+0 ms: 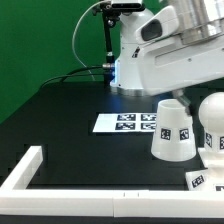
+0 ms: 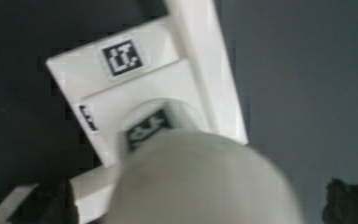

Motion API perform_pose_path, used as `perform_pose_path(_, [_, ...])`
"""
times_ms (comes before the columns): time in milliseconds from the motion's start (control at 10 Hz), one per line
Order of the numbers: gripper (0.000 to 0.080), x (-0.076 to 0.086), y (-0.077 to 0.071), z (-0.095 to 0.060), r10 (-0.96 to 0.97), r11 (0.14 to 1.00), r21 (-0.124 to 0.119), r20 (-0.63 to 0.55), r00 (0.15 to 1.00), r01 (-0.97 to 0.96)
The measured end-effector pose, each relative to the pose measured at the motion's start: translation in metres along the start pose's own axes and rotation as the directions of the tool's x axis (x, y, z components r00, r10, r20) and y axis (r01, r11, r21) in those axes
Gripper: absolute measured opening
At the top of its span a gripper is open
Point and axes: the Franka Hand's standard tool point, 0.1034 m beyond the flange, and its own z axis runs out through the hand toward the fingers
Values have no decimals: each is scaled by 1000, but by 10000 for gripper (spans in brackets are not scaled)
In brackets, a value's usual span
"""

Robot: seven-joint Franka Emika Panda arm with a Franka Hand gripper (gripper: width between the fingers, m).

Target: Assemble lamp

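Observation:
In the wrist view the white rounded bulb (image 2: pixel 208 178) fills the foreground, blurred, between my two dark fingers (image 2: pixel 41 204). My gripper (image 2: pixel 197 206) is open, with a thin gap on each side of the bulb. Beyond the bulb lies the blocky white base (image 2: pixel 144 70) with its square tags. In the exterior view the bulb (image 1: pixel 211 122) stands upright at the right edge over the base (image 1: pixel 203 180). The tapered shade (image 1: pixel 172 131) stands just beside it. The arm's white hand hangs over them and one fingertip shows between them.
The marker board (image 1: pixel 128 123) lies flat on the black table behind the shade. A long white rail (image 1: pixel 30 168) frames the near corner at the exterior view's left and runs along the front edge. A green wall stands behind.

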Motion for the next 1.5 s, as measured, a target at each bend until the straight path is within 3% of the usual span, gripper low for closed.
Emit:
perform_pose_path(200, [699,0,0,-1,-53,999,-8,4,999,53])
perform_pose_path(300, [699,3,3,-5,-182,981,-66,29,983,184])
perform_pose_path(500, [699,12,-1,-8,-366,921,-115,65,928,371])
perform_pose_path(600, [699,9,-8,-5,-376,917,-111,70,924,382])
perform_pose_path(1100, [699,9,-9,-5,-374,919,-109,70,925,380])
perform_pose_path(1200, [699,9,-8,-5,-400,903,-124,99,911,410])
perform_pose_path(1500, [699,19,-13,-2,-387,911,-109,107,916,397])
